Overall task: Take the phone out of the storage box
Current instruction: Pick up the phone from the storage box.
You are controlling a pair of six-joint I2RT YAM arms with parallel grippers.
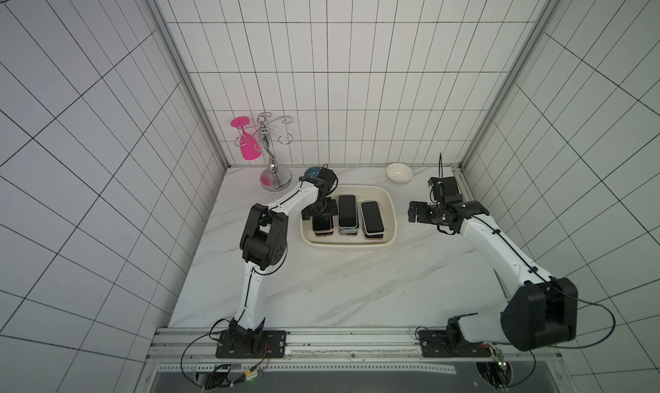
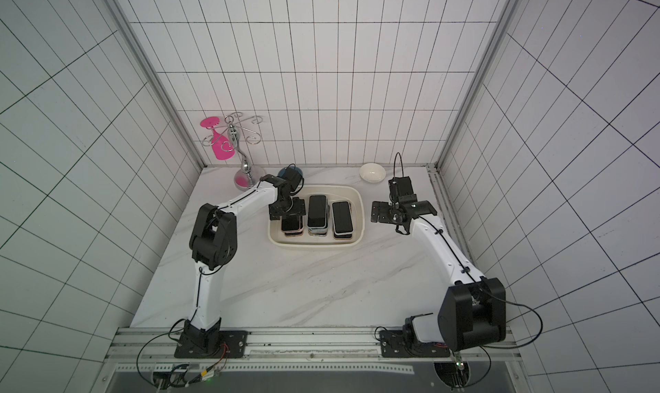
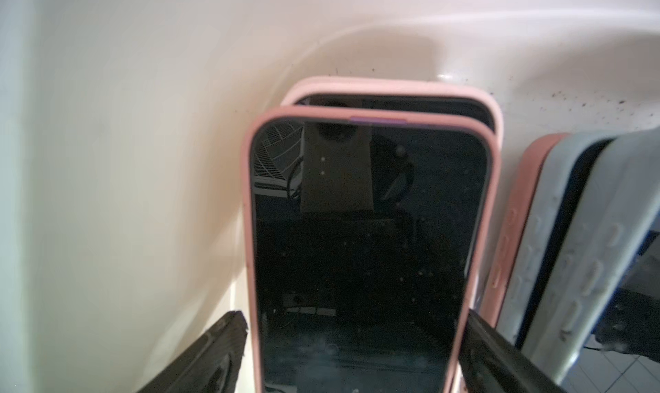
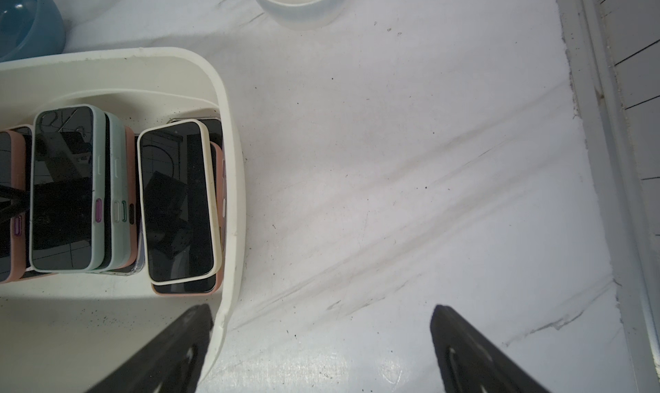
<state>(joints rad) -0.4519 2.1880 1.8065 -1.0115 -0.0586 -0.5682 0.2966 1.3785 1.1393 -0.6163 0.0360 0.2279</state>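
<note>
The cream storage box (image 1: 391,209) (image 2: 360,209) sits at the back middle of the marble table and holds three stacks of phones. My left gripper (image 1: 320,214) (image 3: 355,314) reaches down into the box's left end. It is open, with one finger on each long side of the top phone (image 3: 357,230) (image 1: 322,225), which has a pink case and a dark screen. A thin gap shows at one finger; the other looks to touch the case. My right gripper (image 1: 414,212) (image 4: 321,307) hangs open and empty over the table just right of the box rim (image 4: 232,159).
The middle phone stack (image 1: 347,211) and the right phone stack (image 1: 372,219) fill the remainder of the box. Behind it stand a blue bowl (image 1: 314,171), a white bowl (image 1: 399,172), and a chrome rack (image 1: 273,159) with a pink glass (image 1: 246,141).
</note>
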